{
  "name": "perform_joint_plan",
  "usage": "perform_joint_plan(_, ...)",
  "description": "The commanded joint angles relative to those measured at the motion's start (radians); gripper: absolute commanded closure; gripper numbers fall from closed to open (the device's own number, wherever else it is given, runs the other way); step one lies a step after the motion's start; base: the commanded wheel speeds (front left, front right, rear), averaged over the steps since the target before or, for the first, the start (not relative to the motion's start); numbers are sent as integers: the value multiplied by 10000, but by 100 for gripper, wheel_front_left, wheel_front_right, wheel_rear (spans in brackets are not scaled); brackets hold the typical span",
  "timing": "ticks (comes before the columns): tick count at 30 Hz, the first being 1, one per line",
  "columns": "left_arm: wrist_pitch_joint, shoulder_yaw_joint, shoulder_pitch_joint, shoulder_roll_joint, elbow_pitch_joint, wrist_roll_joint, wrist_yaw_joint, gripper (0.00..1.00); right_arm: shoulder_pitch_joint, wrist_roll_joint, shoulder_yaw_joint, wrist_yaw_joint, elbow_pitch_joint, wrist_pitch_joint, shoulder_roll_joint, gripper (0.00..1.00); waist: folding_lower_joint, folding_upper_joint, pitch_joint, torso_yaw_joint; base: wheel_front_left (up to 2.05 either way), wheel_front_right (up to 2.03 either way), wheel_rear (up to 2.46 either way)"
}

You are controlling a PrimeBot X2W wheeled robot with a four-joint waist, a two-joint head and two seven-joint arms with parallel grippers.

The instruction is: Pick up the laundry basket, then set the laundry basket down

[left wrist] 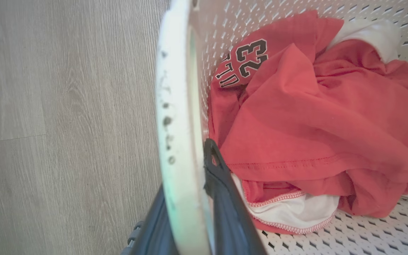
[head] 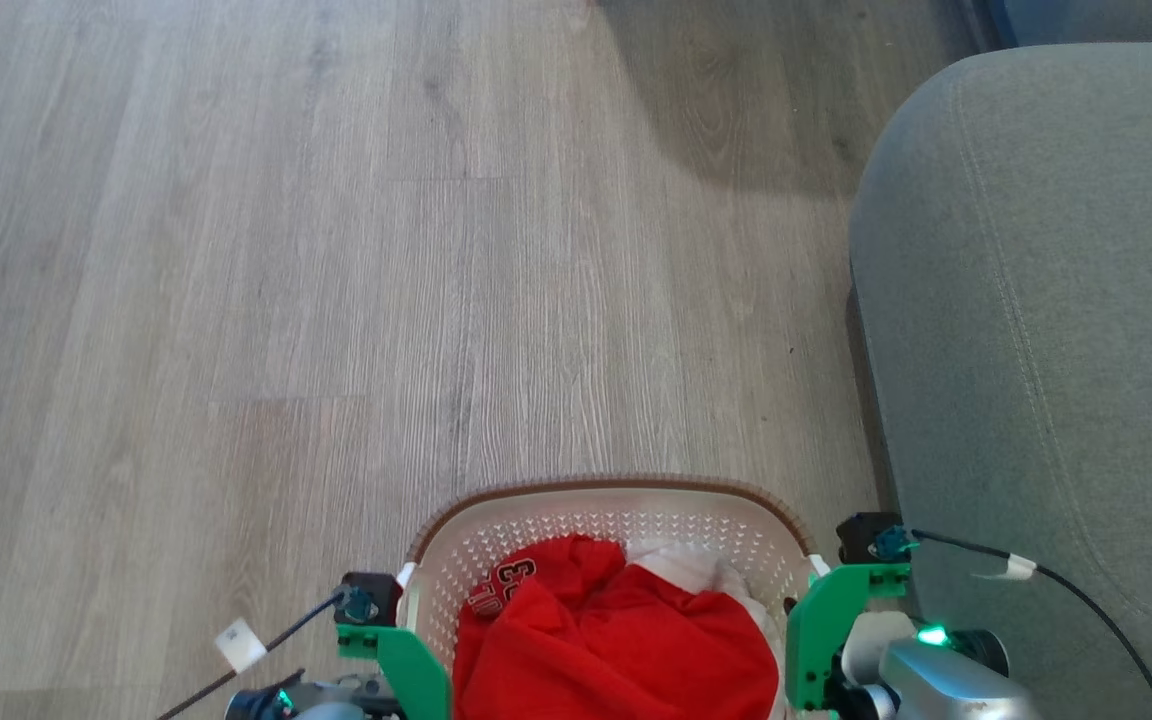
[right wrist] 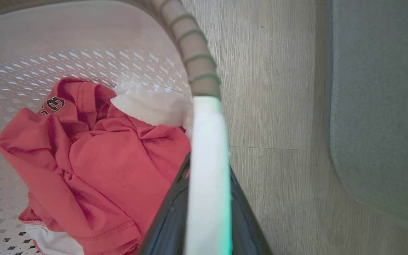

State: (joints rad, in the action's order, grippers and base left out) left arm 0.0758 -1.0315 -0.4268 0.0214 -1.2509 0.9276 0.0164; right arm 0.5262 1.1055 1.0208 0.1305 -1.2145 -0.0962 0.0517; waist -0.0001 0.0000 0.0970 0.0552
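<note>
The laundry basket (head: pixel 616 500) is near the robot, centre, just left of the grey sofa (head: pixel 1036 300). Gripping looks done: the left gripper (left wrist: pixel 186 198) and right gripper (right wrist: pixel 207 198) each have narrow jaws clamped on a white side handle (left wrist: pixel 175 106). Whether it is off the floor (head: pixel 286 300) I cannot tell; setting down remains. The wrist views show jaws straddling handles and the red jersey (left wrist: pixel 296 106) numbered 23; the head view shows open floor ahead.

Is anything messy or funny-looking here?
Only small things: the white handle of the laundry basket has dark smudges, and the red shirt inside lies crumpled, not folded.
</note>
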Motion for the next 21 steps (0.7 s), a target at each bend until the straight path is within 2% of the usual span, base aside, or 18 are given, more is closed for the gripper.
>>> perform_joint_plan(1, 123, 80, -197, 288, -102, 48, 27, 100, 258, 77, 192, 2, 142, -161, -15, 100, 1, 0, 17, -9, 0, 0, 0)
perform_joint_plan(11, 275, 31, -488, 288, -106, 160, 61, 100, 673, 354, 546, 2, 62, -352, -15, 100, 1, 0, 417, -21, 0, 0, 0)
perform_joint_plan(21, 668, 22, -1569, 288, -143, 143, 110, 100, 1912, 438, 759, 2, -154, -731, -15, 100, 1, 0, 1750, -23, 0, 0, 0)
